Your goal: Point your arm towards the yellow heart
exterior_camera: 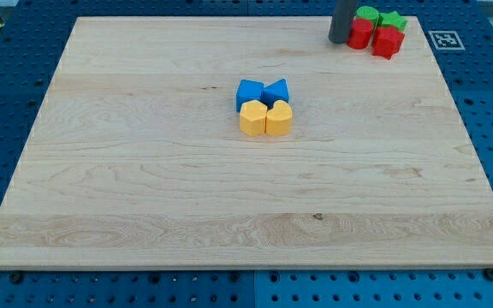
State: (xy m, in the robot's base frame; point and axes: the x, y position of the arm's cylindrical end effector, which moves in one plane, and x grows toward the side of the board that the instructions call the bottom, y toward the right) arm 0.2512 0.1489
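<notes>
rod (342,19) cut by top edge — green cylinder (367,13) half-hidden

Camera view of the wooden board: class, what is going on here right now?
A single arm with a dark rod is working over a wooden board. My tip sits near the view's top right, just left of a cluster of red and green blocks. The yellow heart lies mid-board, touching a yellow hexagon-like block, with two blue blocks just behind. The tip is far from the heart.
</notes>
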